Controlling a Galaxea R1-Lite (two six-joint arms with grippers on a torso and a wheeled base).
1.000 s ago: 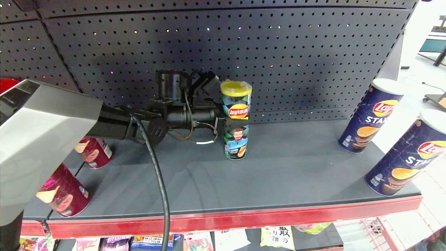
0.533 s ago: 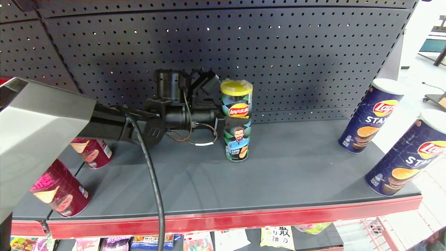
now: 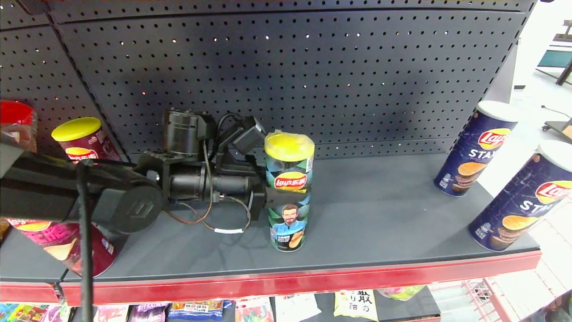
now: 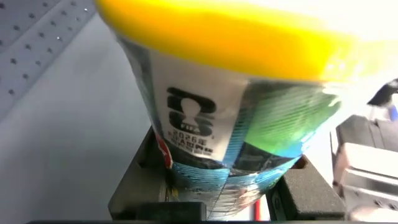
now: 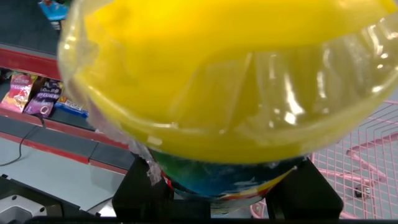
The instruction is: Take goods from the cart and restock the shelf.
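Can: yellow-lidded chip can (image 3: 288, 179), upright, mid-shelf toward the front, well apart from its neighbours.
Seat: base at or just above the shelf (image 3: 380, 214) deck, contact not discernible.
Left hand: left hand (image 3: 279, 197) clamped on the can's mid-body from the side.
Right hand: right hand (image 5: 224, 199) gripping a second can (image 5: 236, 81), pink cart mesh (image 5: 367, 168) behind it.
Neighbours: maroon cans (image 3: 67, 246) to the left, blue cans (image 3: 476, 147) far right.
Risk: letting go before the base sits flat — the tall can topples, likely over the red lip (image 3: 313, 279). A finger dragging on release would do the same.
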